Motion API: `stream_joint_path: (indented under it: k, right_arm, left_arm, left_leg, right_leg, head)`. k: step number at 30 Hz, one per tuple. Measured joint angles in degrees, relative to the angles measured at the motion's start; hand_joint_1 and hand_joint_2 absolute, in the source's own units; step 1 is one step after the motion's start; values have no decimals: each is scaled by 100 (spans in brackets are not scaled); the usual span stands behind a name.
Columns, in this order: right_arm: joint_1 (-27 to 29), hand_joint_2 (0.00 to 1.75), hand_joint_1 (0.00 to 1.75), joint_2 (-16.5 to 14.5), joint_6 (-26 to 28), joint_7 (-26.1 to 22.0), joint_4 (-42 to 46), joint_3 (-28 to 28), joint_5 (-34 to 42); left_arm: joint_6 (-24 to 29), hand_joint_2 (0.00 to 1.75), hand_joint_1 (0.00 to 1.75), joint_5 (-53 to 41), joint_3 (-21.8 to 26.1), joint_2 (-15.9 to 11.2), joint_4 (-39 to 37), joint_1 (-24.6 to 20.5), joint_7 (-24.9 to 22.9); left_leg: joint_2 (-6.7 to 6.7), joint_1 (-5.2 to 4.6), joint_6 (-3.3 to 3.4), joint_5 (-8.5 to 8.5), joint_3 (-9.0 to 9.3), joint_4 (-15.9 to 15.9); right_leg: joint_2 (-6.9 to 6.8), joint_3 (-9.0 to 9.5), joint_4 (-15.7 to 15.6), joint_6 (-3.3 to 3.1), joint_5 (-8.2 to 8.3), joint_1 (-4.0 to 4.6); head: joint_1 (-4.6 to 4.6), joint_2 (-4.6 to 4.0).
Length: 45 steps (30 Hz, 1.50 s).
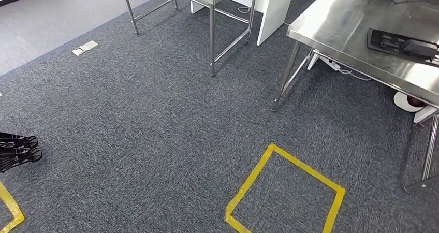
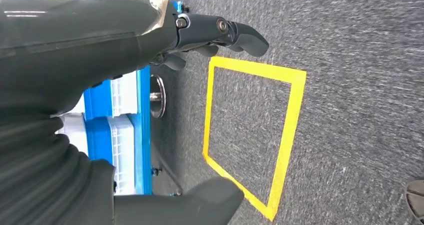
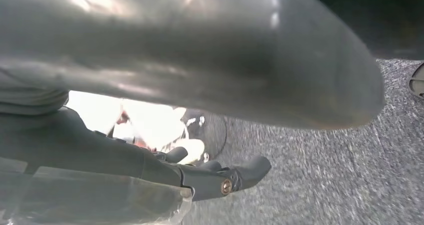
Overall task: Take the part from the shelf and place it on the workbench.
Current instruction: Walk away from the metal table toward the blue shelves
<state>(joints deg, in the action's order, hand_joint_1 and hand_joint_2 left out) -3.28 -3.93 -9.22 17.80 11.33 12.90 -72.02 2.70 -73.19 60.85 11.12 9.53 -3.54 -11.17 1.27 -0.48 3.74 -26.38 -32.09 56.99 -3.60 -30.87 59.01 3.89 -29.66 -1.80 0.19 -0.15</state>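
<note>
On the grey carpet (image 1: 155,114) ahead of us we see a yellow tape square (image 1: 284,191), and a steel workbench (image 1: 352,26) stands at the right with a black part (image 1: 404,44) near the front edge of its tabletop. We cannot tell if this is the task's part. Our left hand (image 2: 210,35) hangs over another tape square (image 2: 250,135), fingers (image 2: 245,37) loosely apart, holding nothing. Our right hand (image 3: 210,177) also seems to hold nothing. We judge we should walk steadily, arms kept close.
</note>
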Motion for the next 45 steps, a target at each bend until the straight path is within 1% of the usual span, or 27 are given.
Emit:
stream_joint_path:
  k: [2, 4, 5, 6, 9, 10, 12, 13, 15, 17, 18, 19, 20, 21, 23, 25, 26, 28, 30, 32, 34, 35, 37, 39, 41, 43, 45]
  right_arm:
    - [26, 0, 0, 20, -64, -2, -7, -38, -85]
    - [60, 0, 0, 48, -133, -14, -17, -104, -210]
    - [72, 0, 0, 62, -158, -31, -21, -145, -282]
    - [77, 0, 0, 76, -183, -55, -23, -192, -356]
    - [68, 0, 0, 131, -248, -118, -27, -340, -548]
    - [59, 0, 0, 148, -264, -131, -28, -387, -604]
    - [37, 0, 0, 170, -278, -168, -30, -474, -699]
    - [27, 0, 0, 176, -278, -193, -30, -515, -739]
    - [30, 0, 0, 184, -278, -238, -30, -601, -827]
    - [55, 0, 0, 186, -278, -273, -31, -683, -909]
    - [66, 0, 0, 186, -278, -285, -32, -719, -948]
    - [73, 0, 0, 185, -278, -295, -33, -757, -993]
    - [73, 0, 0, 181, -278, -303, -33, -801, -1051]
    - [71, 0, 0, 172, -278, -309, -34, -847, -1112]
    - [68, 0, 0, 147, -278, -315, -34, -958, -1237]
    - [66, 0, 0, 129, -278, -313, -35, -1051, -1327]
    - [60, 0, 0, 125, -278, -308, -36, -1091, -1357]
    - [36, 0, 0, 112, -277, -296, -36, -1157, -1399]
    - [22, 0, 0, 96, -280, -254, -37, -1205, -1421]
    - [20, 0, 0, 63, -284, -163, -39, -1232, -1370]
    - [1, 0, 0, 22, -259, -12, -40, -1221, -1231]
    - [-10, 0, 0, 7, -237, 71, -40, -1197, -1160]
    - [-13, 0, 0, -8, -187, 191, -40, -1123, -1049]
    - [11, 0, 0, -20, -144, 264, -46, -1044, -981]
    - [20, 0, 0, -39, -114, 313, -51, -978, -934]
    - [1, 0, 0, -79, -70, 383, -51, -911, -860]
    - [13, 0, 0, -131, -6, 479, -51, -824, -783]
  left_arm:
    - [71, 175, 0, 79, 2, 63, 0, -12, -19]
    - [158, 175, 0, 177, 15, 155, 0, -17, -21]
    - [186, 175, 0, 221, 30, 202, 0, -17, -11]
    - [208, 175, 0, 263, 48, 244, 0, -16, 12]
    - [262, 175, 0, 366, 95, 353, 0, -25, 151]
    - [280, 175, 0, 398, 105, 379, 0, -29, 205]
    - [293, 175, 0, 459, 138, 417, 0, -32, 309]
    - [286, 175, 0, 487, 163, 426, 0, -31, 356]
    - [269, 175, 0, 555, 218, 438, 0, -35, 442]
    - [264, 175, 0, 623, 264, 444, 0, -44, 504]
    - [263, 175, 0, 653, 291, 444, 0, -48, 529]
    - [263, 175, 0, 680, 318, 443, 0, -48, 558]
    - [263, 175, 0, 707, 344, 443, 0, -47, 587]
    - [263, 175, 0, 733, 368, 442, 0, -47, 619]
    - [275, 175, 0, 788, 412, 450, 1, -60, 690]
    - [291, 175, 0, 829, 458, 470, 2, -97, 758]
    - [294, 175, 0, 838, 477, 484, 2, -114, 788]
    - [302, 175, 0, 843, 503, 509, 1, -129, 858]
    - [376, 175, 0, 850, 516, 549, 0, -144, 949]
    - [529, 175, 0, 805, 522, 622, 0, -177, 1042]
    - [677, 175, 0, 648, 505, 705, -9, -210, 1084]
    - [733, 175, 0, 555, 488, 741, -26, -226, 1085]
    - [816, 175, 0, 432, 440, 803, -94, -263, 1081]
    - [874, 175, 0, 382, 386, 845, -185, -320, 1080]
    - [891, 175, 0, 340, 341, 874, -256, -375, 1077]
    - [850, 175, 0, 235, 291, 892, -302, -416, 1056]
    - [809, 175, 0, 107, 211, 907, -353, -454, 1018]
  left_leg:
    - [-103, 2, 38, 32, -37, -3]
    - [-253, -29, 46, 59, -66, 0]
    - [-338, -40, 40, 73, -73, 2]
    - [-420, -45, 28, 85, -75, 3]
    - [-627, -61, -31, 119, -83, 15]
    - [-677, -64, -57, 127, -92, 19]
    - [-763, -58, -119, 144, -117, 18]
    - [-749, -50, -147, 131, -137, 42]
    - [-531, -37, -211, -68, -273, 325]
    - [-264, 2, -281, -458, -596, 1021]
    - [-213, 30, -317, -608, -771, 1385]
    - [-186, 59, -346, -665, -885, 1615]
    - [-158, 86, -372, -609, -890, 1625]
    - [-112, 112, -392, -459, -775, 1406]
    - [133, 136, -409, -119, -341, 623]
    - [300, 119, -362, 1, -82, 151]
    - [289, 93, -321, -15, -66, 107]
    - [136, 67, -224, 7, -75, 76]
    - [3, 78, -127, 61, -76, 30]
    - [-136, 88, -74, 95, -93, 17]
    - [-302, 77, -62, 103, -108, 20]
    - [-393, 72, -61, 105, -108, 22]
    - [-580, 67, -65, 107, -94, 30]
    - [-751, 50, -91, 109, -97, 53]
    - [-883, 31, -149, 118, -127, 62]
    - [-951, 40, -216, 134, -161, 56]
    - [-708, 36, -270, 5, -253, 235]
  right_leg:
    - [237, -351, 776, -85, -379, 11]
    - [317, -587, 1325, -113, -559, 41]
    - [338, -548, 1277, -103, -510, 61]
    - [370, -396, 998, -86, -382, 80]
    - [596, 158, -123, -120, 8, 127]
    - [631, 221, -278, -158, 51, 144]
    - [553, 239, -313, -235, 74, 158]
    - [502, 259, -327, -271, 94, 144]
    - [387, 297, -354, -348, 131, 105]
    - [260, 295, -357, -388, 131, 112]
    - [187, 295, -356, -395, 125, 118]
    - [115, 292, -354, -398, 120, 120]
    - [46, 291, -353, -401, 114, 118]
    - [-20, 298, -353, -398, 103, 114]
    - [-135, 327, -346, -360, 63, 127]
    - [-236, 346, -338, -289, 10, 173]
    - [-290, 351, -339, -254, -10, 189]
    - [-364, 394, -331, -186, -42, 179]
    - [-123, 326, -97, -152, -191, 142]
    - [220, 0, 580, -171, -508, 117]
    - [314, -345, 1270, -157, -730, 117]
    - [324, -403, 1367, -120, -712, 116]
    - [386, -214, 894, -19, -417, 99]
    - [642, 82, 111, 17, -87, 69]
    - [800, 192, -242, -54, 21, 67]
    - [696, 232, -271, -161, 40, 62]
    - [552, 285, -309, -259, 73, 30]
  head:
    - [19, 0]
    - [24, 0]
    - [25, 0]
    - [25, 0]
    - [24, 0]
    - [22, 0]
    - [20, 0]
    - [18, 0]
    - [-2, 0]
    - [-25, 0]
    - [-28, 0]
    - [-27, 0]
    - [-29, 0]
    - [-29, 0]
    - [-35, 0]
    - [-13, 0]
    - [1, 0]
    - [15, 0]
    - [26, 0]
    - [45, 0]
    - [46, 0]
    - [45, 0]
    - [45, 0]
    - [43, 0]
    - [36, 0]
    - [28, 0]
    - [10, 0]
